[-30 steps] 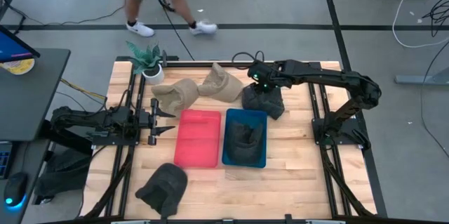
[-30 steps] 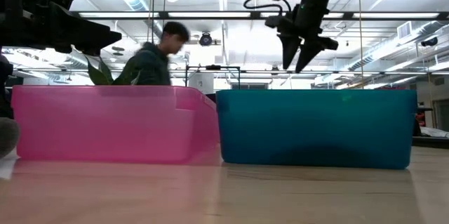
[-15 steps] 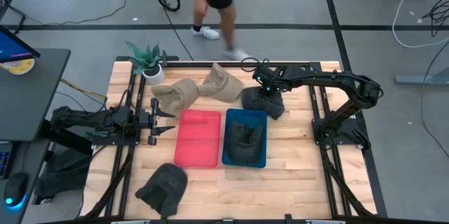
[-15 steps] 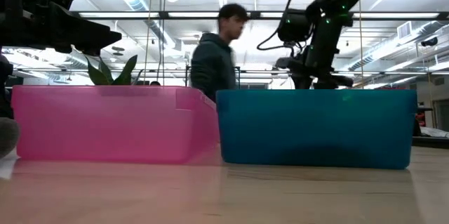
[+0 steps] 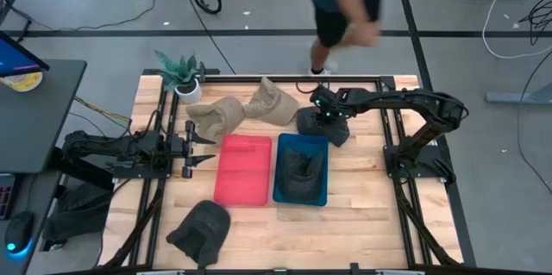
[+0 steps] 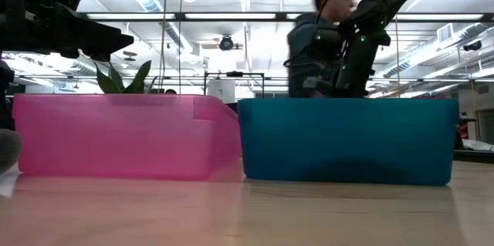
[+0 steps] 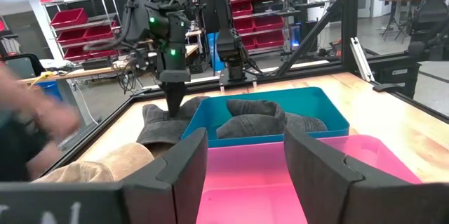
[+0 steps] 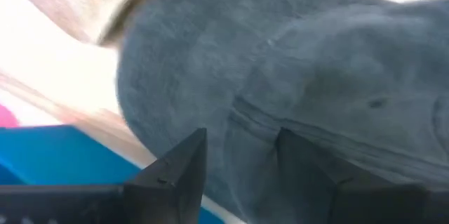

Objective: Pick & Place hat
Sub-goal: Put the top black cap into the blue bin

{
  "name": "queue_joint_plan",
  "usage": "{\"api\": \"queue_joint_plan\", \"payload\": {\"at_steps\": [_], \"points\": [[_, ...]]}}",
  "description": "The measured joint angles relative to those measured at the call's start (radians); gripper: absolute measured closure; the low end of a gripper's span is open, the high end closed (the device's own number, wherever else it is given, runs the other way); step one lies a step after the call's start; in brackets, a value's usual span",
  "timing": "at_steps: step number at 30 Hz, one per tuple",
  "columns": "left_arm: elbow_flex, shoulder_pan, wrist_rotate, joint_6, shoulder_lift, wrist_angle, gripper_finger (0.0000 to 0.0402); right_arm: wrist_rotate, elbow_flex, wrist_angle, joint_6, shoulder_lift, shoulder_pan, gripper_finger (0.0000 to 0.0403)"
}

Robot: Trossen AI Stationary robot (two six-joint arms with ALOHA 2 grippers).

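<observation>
Wooden surface (image 5: 362, 215) bearing a pink bin (image 5: 244, 170); touching its right side, a blue bin (image 5: 301, 194); behind, tan hats (image 5: 241, 109), dark hat (image 5: 312, 121), potted plant (image 5: 181, 75); in front, another dark hat (image 5: 201, 228).

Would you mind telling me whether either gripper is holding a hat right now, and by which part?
Nothing is held. The right gripper is open, down at the dark hat beyond the blue bin; the left gripper waits open by the pink bin.

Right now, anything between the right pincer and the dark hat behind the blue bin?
Nothing. In the right wrist view the right pincer stands open right over the dark hat, bare gap between. The high view agrees: it hangs over that hat, beside the blue bin.
</observation>
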Motion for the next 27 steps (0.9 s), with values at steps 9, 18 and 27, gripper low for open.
{"api": "queue_joint_plan", "payload": {"at_steps": [9, 18, 27], "points": [[0.0, 0.0, 0.0, 0.0, 0.0, 0.0, 0.0209, 0.0, 0.002, 0.067, -0.081, 0.07, 0.0, 0.0241], [0.0, 0.0, 0.0, 0.0, 0.0, 0.0, 0.0209, -0.004, 0.002, 0.074, -0.177, 0.072, -0.003, 0.039], [0.0, 0.0, 0.0, 0.0, 0.0, 0.0, 0.0209, 0.009, 0.021, 0.066, -0.249, 0.026, -0.004, 0.0397]]}}
